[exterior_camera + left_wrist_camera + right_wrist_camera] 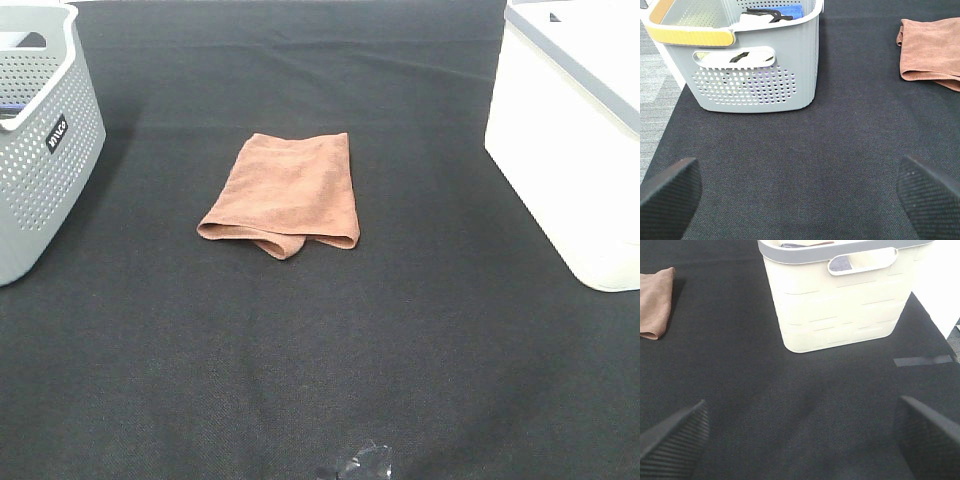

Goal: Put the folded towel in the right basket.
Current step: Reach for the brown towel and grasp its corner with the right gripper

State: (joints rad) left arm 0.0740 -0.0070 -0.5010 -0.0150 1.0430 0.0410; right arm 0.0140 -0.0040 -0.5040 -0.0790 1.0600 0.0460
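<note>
The folded towel (285,195) lies centred between the grey basket (50,175), left, and the right basket (560,170). The left gripper (800,197) and right gripper (800,437) are both spread wide, well apart from it.

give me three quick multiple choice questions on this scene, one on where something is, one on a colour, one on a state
1. Where is the folded towel?
A) inside a basket
B) on the black cloth between the baskets
C) held in the air

2. What colour is the perforated basket on the left?
A) grey
B) red
C) green

3. How do the jaws of the left gripper stand?
A) shut on the towel
B) open, holding nothing
C) shut on a basket handle

Answers:
1 B, it lies flat on the cloth, apart from the perforated basket and the white basket.
2 A, its walls are grey in both views that show it.
3 B, the left wrist view shows them wide apart with only cloth between.
</note>
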